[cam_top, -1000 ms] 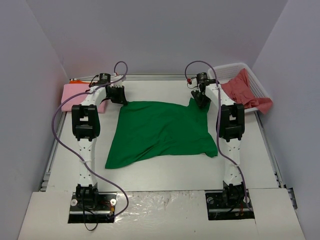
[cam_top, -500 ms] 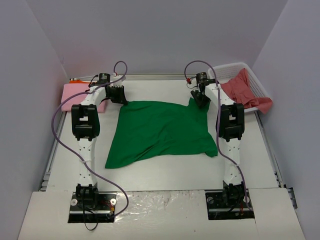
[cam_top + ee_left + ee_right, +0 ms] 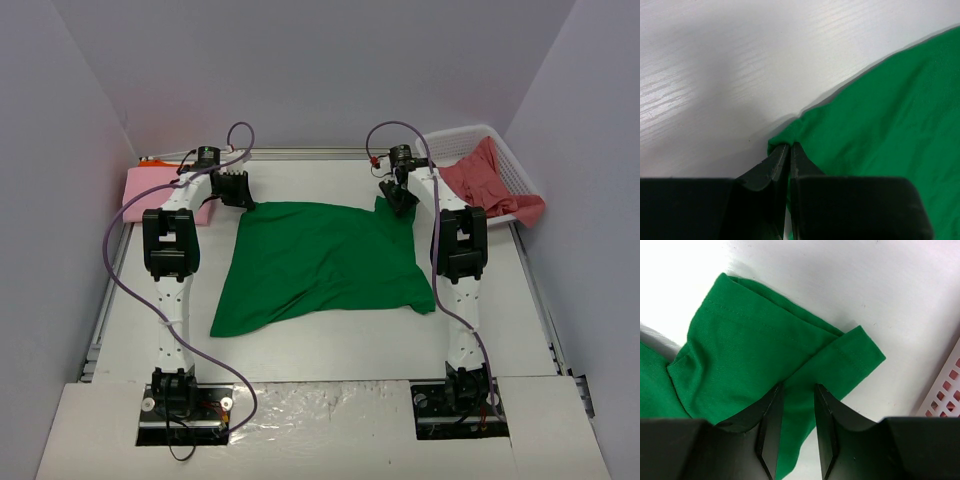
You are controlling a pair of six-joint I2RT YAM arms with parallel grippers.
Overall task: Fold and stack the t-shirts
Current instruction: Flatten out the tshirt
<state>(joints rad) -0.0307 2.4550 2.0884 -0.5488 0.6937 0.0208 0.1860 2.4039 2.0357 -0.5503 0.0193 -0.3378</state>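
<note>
The green shirt point(image 3: 320, 265) lies spread flat in the middle of the table point(image 3: 330, 345). The left gripper point(image 3: 788, 146) sits at the shirt's far left corner, its fingers pressed together on the cloth edge. The right gripper point(image 3: 796, 390) is at the far right corner with its fingers parted, straddling the folded sleeve lying flat on the table. A pink shirt point(image 3: 150, 188) lies far left. A red shirt point(image 3: 490, 178) drapes over the basket point(image 3: 462, 133) far right.
</note>
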